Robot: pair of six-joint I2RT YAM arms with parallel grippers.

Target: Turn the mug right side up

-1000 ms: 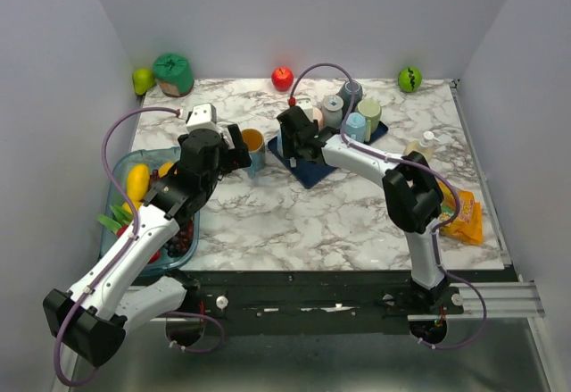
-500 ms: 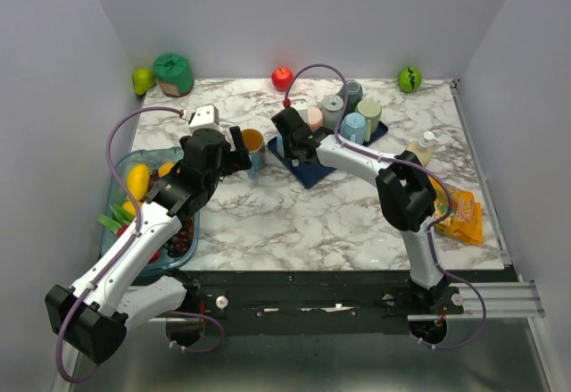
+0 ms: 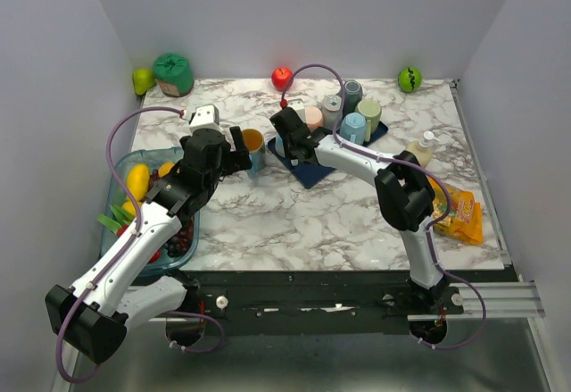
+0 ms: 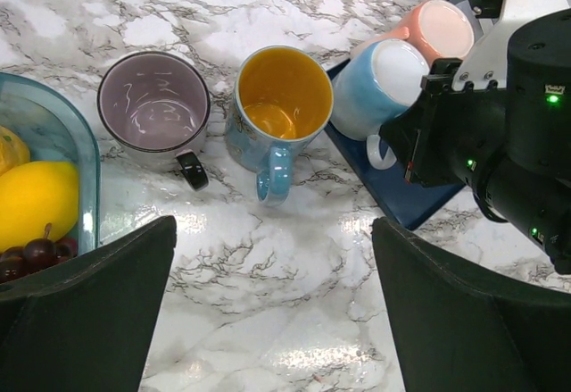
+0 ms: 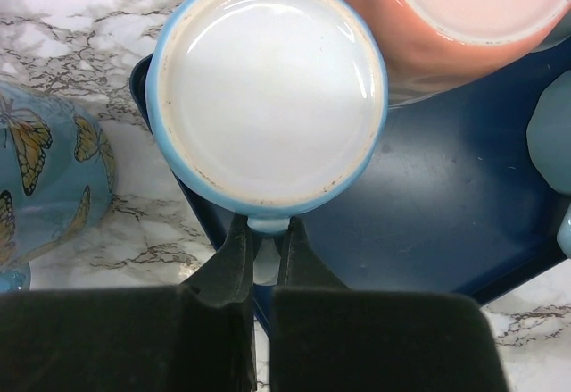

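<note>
The right tool clamps the handle of the upside-down blue mug on the navy tray; the left tool is apart.

Inverted mug: light blue wall, white underside, ringed by a brownish line.
Tray: navy.
Pink mug: salmon, paler base, on the tray.
Butterfly mug: blue, printed with orange butterflies, orange inside, beside the tray.
Grey mug: lilac-grey, black handle.
Table: white marble, veined grey.
</note>
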